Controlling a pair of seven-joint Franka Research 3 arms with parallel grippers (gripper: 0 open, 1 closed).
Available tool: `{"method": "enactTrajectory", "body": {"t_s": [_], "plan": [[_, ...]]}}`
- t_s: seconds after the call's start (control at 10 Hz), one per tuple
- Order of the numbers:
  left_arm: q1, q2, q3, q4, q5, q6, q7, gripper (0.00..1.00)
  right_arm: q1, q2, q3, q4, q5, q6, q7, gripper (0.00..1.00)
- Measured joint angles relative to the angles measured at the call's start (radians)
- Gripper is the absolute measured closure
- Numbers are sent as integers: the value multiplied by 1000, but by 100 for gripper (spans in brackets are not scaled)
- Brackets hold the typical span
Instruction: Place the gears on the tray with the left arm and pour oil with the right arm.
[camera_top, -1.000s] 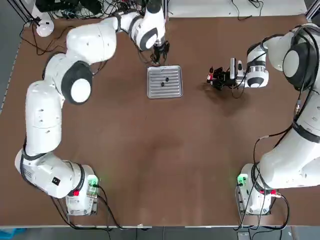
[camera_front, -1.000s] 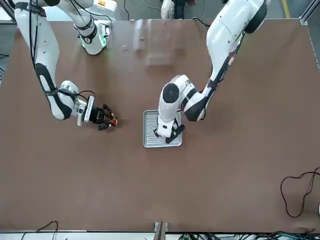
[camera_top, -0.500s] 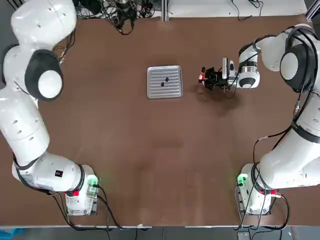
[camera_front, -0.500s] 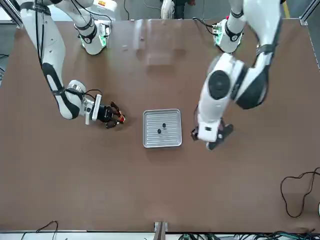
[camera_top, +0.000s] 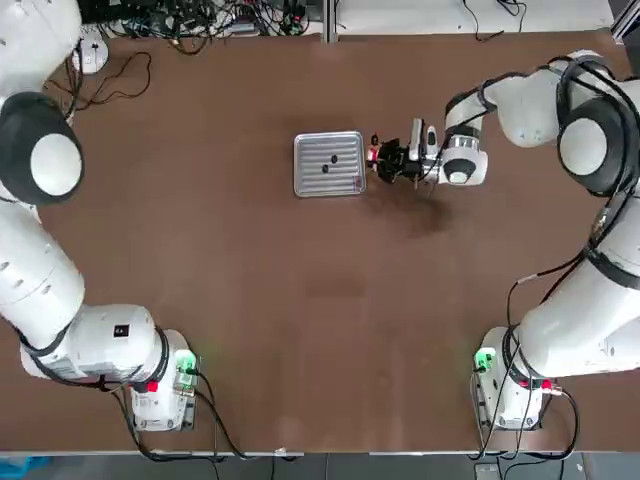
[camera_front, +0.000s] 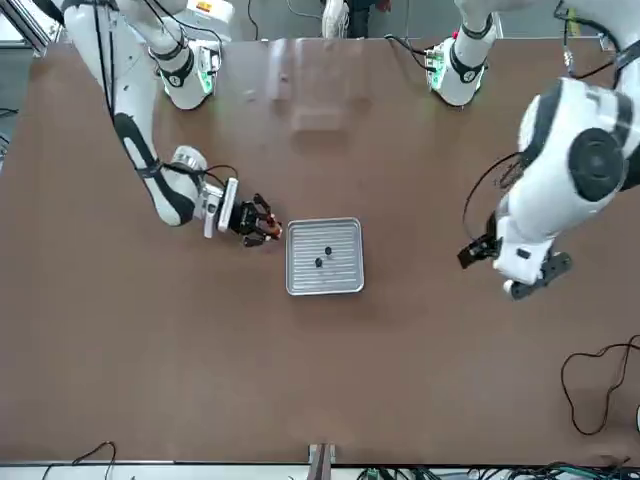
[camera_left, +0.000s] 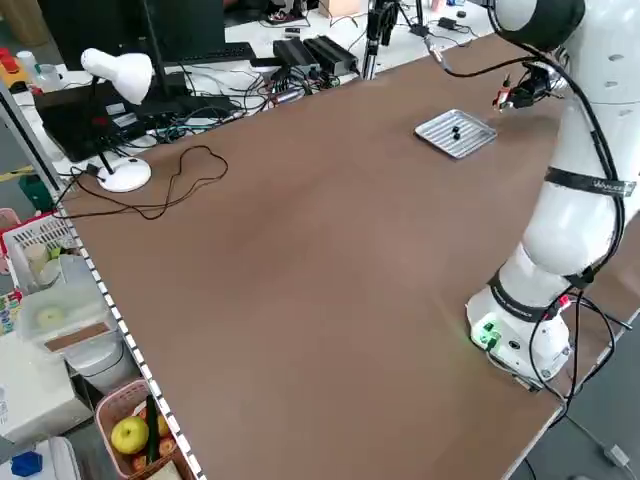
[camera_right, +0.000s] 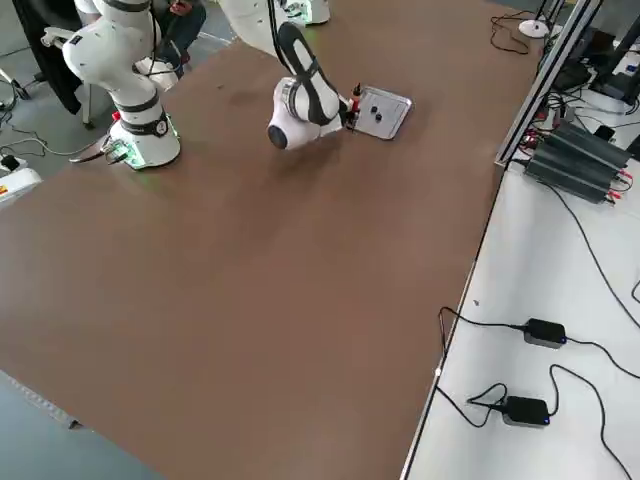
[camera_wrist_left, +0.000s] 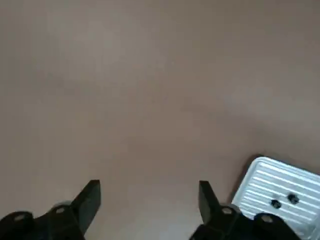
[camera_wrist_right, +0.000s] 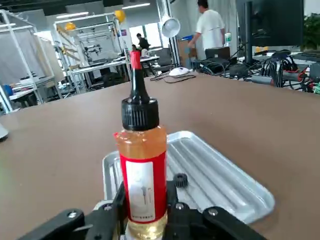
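The ribbed silver tray (camera_top: 343, 182) lies at the table's far middle, with both dark gears (camera_top: 334, 157) (camera_top: 324, 168) resting on it. My right gripper (camera_top: 388, 161) is shut on the oil bottle (camera_top: 376, 156) and holds it upright just beside the tray's right edge. In the right wrist view the oil bottle (camera_wrist_right: 143, 170) shows amber liquid, a red label and a black cap, with one gear (camera_wrist_right: 181, 180) behind it on the tray (camera_wrist_right: 225, 190). My left gripper (camera_wrist_left: 149, 186) is open and empty, raised well off to the tray's left (camera_front: 535, 279).
A white desk lamp (camera_top: 88, 55) and tangled cables (camera_top: 200, 20) sit along the far edge. People and workbenches show in the room behind. Bare brown tabletop (camera_top: 330, 320) spreads between the tray and the arm bases.
The left gripper has left the tray, where both gears stay, and swung far to the left and up. The right gripper has carried the bottle leftward up to the tray's edge.
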Motion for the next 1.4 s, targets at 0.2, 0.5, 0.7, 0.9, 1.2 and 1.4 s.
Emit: {"method": "enactTrajectory", "body": {"t_s": [0.2,0.5,0.7,0.9,1.2,1.4], "plan": [[0,-97,99,-22,-18,-80,192,0,13,-15,62,-1,95,36,0,67],[2,-211,160,-32,-57,-171,386,0,111,-17,69,8,254,36,-3,67],[-8,-262,159,-33,-59,-197,464,0,188,-17,70,28,360,37,-6,67],[-9,-292,159,-17,-62,-254,568,0,239,-16,69,47,427,41,-9,67],[-46,-284,174,-7,-102,-267,589,0,250,11,68,71,454,64,-9,67],[-83,-256,226,-7,-103,-236,590,0,263,41,68,110,472,126,-9,67]]}}
